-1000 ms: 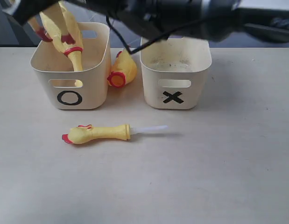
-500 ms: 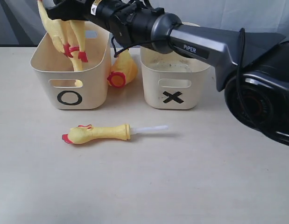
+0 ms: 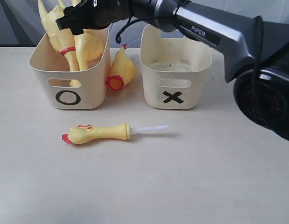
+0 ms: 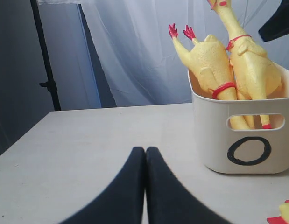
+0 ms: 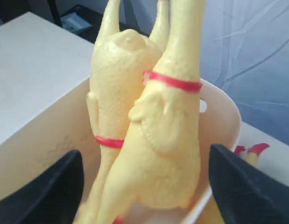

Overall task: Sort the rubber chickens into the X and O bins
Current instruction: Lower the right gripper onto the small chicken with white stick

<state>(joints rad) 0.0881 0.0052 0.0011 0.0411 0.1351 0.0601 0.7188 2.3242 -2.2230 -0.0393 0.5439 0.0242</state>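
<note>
1. Fingers of the left gripper [image 4: 145,154] are pressed together, and nothing is held between them. The gripper is kept well above the table [image 3: 205,177], on the marked side of the O bin [image 3: 83,88].
2. Two rubber chickens are stood inside the O bin, leaned against each other. The head-down chicken [image 3: 53,28] is placed with its red feet upward; the upright chicken [image 3: 88,44] is placed with its neck upward.
3. The right gripper [image 5: 144,163] is held directly above the O bin and is opened wide. The body of the upright chicken is seen between its fingers; whether a finger touches it cannot be told.
4. A lying chicken [image 3: 97,134] is found on the table in front of the O bin, and a clear tube [image 3: 149,128] is stuck out of its end.
5. A side chicken [image 3: 122,70] is laid against the right wall of the O bin, as seen in the exterior view, with its red ring turned to the front.
6. The X bin [image 3: 176,95] is set further right of the O bin, apart from it.
</note>
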